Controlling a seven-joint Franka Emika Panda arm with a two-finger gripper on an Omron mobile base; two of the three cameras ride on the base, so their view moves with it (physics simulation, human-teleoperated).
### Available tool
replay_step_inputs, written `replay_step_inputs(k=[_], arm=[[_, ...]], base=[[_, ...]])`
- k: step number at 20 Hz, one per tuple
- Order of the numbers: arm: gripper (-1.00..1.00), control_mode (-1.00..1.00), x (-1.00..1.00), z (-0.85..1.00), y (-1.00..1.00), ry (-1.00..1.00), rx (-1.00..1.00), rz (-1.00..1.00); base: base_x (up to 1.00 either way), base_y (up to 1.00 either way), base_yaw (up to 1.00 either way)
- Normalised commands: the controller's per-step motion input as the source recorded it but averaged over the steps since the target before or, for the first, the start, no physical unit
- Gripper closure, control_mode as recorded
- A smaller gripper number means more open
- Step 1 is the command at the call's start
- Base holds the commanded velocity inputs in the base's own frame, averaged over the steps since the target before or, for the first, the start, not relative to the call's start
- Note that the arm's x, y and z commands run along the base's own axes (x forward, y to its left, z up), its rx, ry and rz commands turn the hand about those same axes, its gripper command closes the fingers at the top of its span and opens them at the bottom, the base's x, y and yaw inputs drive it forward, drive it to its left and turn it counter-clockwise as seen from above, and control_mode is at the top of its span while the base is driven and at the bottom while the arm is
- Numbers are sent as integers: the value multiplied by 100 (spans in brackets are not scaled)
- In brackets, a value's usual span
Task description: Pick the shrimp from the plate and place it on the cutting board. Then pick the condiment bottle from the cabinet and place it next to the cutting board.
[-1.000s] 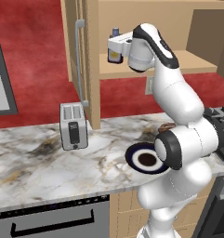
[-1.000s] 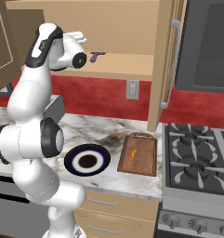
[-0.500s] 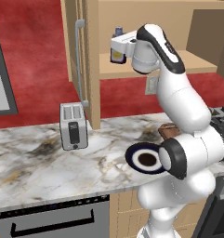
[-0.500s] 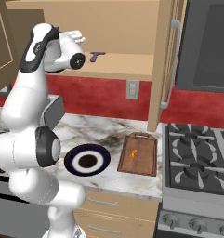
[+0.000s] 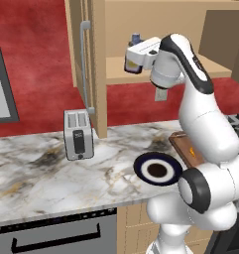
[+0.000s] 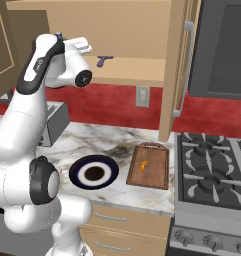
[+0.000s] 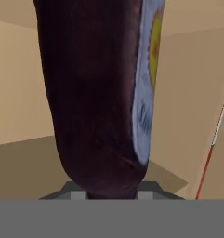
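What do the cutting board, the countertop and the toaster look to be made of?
Cutting board: reddish-brown wood, apparently matte, with faint grain and a darker raised edge. Countertop: polished-looking marble, white with grey and golden veins, though it could be an imitation. Toaster: probably brushed metal, flat grey sides with a dark front panel.

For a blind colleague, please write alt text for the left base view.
The white robot arm reaches into the open tan wooden cabinet, its claw shut on the small dark brown condiment bottle. Below, a silver toaster and the round navy-rimmed plate stand on the marble counter.
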Motion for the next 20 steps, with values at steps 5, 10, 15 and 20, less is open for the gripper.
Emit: replay_step_inputs(k=[5,10,15,20], arm=[[100,-100,-63,0,-14,0,0,-1],[100,-100,-63,4,-12,1,0,-2],[100,-100,-57,8,-10,0,0,-3],[100,-100,-52,2,-12,0,0,-3]], base=[[0,0,0],[0,0,0],[0,0,0],[0,0,0]])
